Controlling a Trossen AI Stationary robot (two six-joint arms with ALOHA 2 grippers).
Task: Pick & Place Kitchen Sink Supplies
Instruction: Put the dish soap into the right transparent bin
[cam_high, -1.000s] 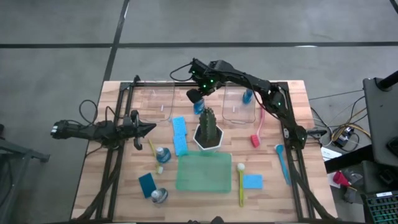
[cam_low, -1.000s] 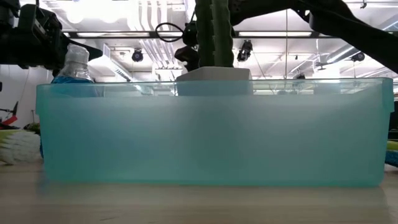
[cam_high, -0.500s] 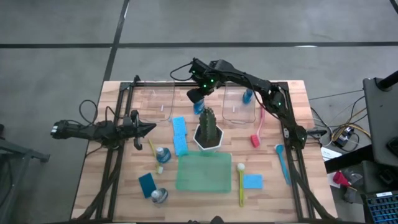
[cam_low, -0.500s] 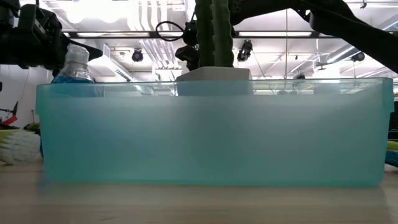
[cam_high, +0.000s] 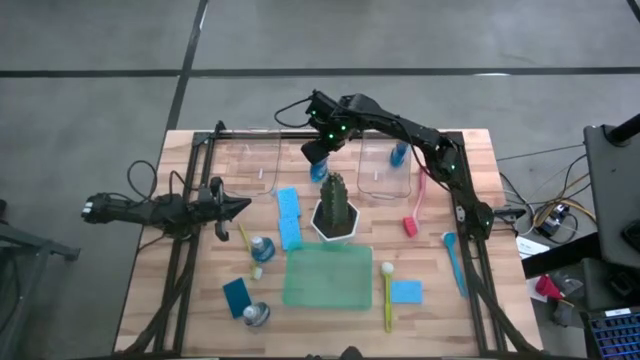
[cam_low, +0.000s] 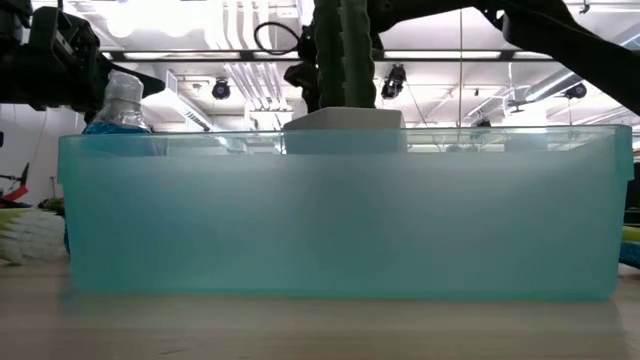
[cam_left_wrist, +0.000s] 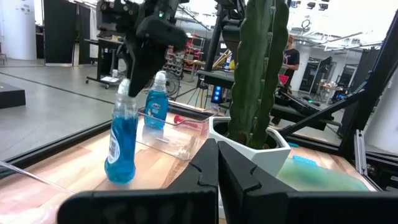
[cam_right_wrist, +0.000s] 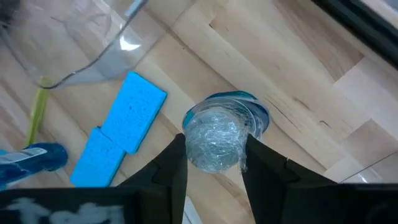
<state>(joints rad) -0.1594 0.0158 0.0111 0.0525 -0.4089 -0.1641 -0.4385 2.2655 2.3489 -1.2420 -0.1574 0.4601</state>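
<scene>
A small clear bottle of blue liquid stands between two clear bins, just behind the potted plant. My right gripper reaches down from the far side and is shut on the bottle's top. In the left wrist view the bottle appears upright below those fingers; I cannot tell whether its base is off the table. My left gripper rests shut at the table's left, pointing level toward the plant and touching nothing. My right gripper pinches the bottle's cap between its two fingers, one on each side. The fingers come from above, slanting down from the far side. The bottle hangs or stands nearly upright beneath them, its blue body below the grip.
The right clear bin holds another bottle; the left bin stands beside it. Blue sponges, two more bottles, yellow, red and blue brushes lie around the green tray.
</scene>
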